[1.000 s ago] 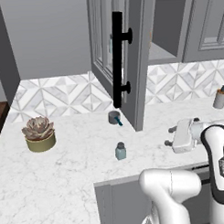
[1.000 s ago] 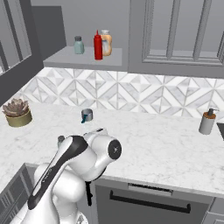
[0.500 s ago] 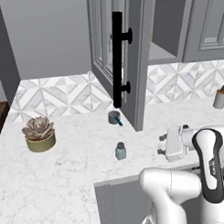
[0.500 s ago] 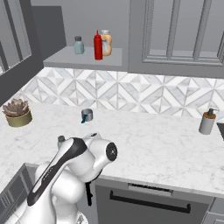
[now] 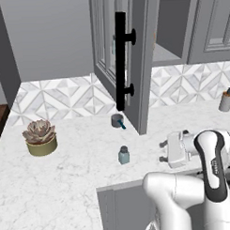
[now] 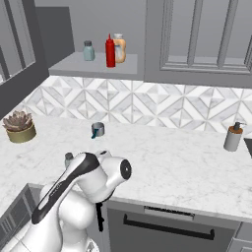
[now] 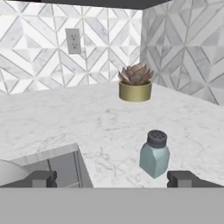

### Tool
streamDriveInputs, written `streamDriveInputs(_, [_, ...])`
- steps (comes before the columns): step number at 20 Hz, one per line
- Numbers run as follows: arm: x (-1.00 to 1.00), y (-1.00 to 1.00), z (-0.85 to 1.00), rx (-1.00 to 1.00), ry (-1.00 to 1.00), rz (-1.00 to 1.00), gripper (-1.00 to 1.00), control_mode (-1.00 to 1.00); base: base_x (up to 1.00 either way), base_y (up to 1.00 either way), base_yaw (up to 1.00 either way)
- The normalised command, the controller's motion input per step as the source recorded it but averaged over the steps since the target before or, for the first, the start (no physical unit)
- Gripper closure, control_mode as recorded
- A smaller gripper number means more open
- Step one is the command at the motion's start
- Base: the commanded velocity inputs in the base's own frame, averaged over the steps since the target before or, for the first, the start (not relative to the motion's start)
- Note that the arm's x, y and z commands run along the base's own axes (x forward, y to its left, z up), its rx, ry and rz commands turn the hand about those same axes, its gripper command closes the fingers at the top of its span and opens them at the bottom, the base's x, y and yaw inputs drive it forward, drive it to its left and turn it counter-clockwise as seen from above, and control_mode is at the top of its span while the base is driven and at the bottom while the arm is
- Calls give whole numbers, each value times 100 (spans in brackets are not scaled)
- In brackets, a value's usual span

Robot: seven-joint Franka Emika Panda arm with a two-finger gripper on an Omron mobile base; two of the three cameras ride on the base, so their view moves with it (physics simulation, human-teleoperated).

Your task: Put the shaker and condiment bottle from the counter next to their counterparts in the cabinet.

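On the white, grey-veined marble tabletop stands one squat pale blue-grey shaker with a perforated grey cap, at 9 o'clock of the end effector, whose jaws are spread wide and empty. One tapered red squeeze bottle stands on the grey cabinet shelf, between one matching shaker and one orange bottle.

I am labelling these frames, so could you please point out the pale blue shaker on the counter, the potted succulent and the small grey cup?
pale blue shaker (image 7: pixel 154 158): hand view, glass body.
potted succulent (image 5: pixel 40 138): left base view, leaves.
small grey cup (image 6: pixel 98 129): right base view, side wall.
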Motion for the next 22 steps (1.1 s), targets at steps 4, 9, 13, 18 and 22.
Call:
streamDriveInputs(4, [19, 36, -35, 0, 0, 8, -100, -100, 0, 0, 0])
streamDriveInputs(9, [16, 41, -46, 0, 0, 8, -100, -100, 0, 0, 0])
streamDriveInputs(13, [9, 42, -50, 0, 0, 7, -100, -100, 0, 0, 0])
streamDriveInputs(18, [6, 40, -42, 0, 0, 5, -100, -100, 0, 0, 0])
streamDriveInputs(22, [15, 34, -22, 0, 0, 1, -100, -100, 0, 0, 0])
